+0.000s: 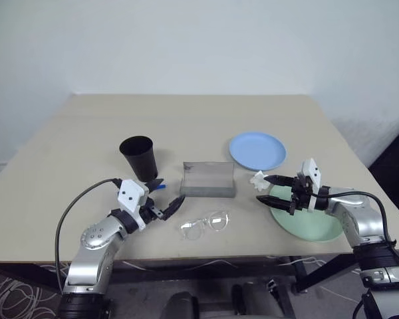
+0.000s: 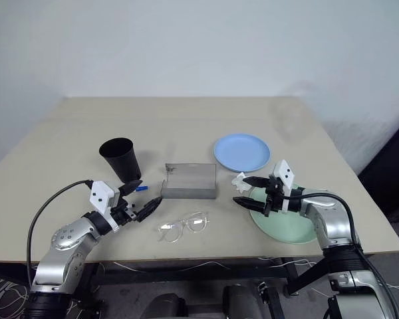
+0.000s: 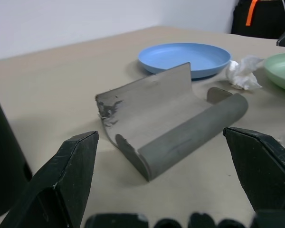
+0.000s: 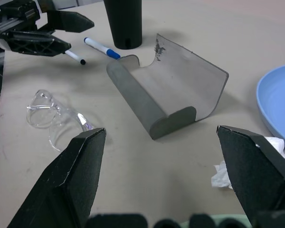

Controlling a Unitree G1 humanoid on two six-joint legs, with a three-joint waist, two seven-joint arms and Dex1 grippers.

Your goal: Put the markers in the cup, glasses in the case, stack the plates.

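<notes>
1. The counter [image 1: 86, 133] is a beige top that carries every item; a pale wall stands behind its far edge.
2. The cup [image 1: 139, 158] stands upright, rim up, left of the counter's centre.
3. The case [image 1: 209, 180] sits near the counter's centre, to the right of the cup and apart from it. Its lid stands open, raised on the far side, and the grey trough faces the near edge with nothing in it.
4. The glasses [image 1: 205, 224] lie flat between the case and the near edge, outside the case.
5. One marker [image 4: 100, 48] lies on the counter just beside the base of the cup, blue cap toward the case. How many markers there are cannot be told.
6. The light blue plate [image 1: 257, 151] rests right of centre, beyond the case's right end.
7. The mint green plate [image 1: 306, 219] rests near the right part of the near edge, apart from the blue one; the plates are not stacked.
8. A small crumpled white lump [image 1: 259, 179] lies between the two plates, just beside the green plate's rim.
9. The left hand [image 1: 167, 199] hangs over the counter in front of the cup, fingers spread, pinching nothing.
10. The right hand [image 1: 267, 191] is over the green plate's left rim, pointing toward the case, fingers spread and empty.
</notes>
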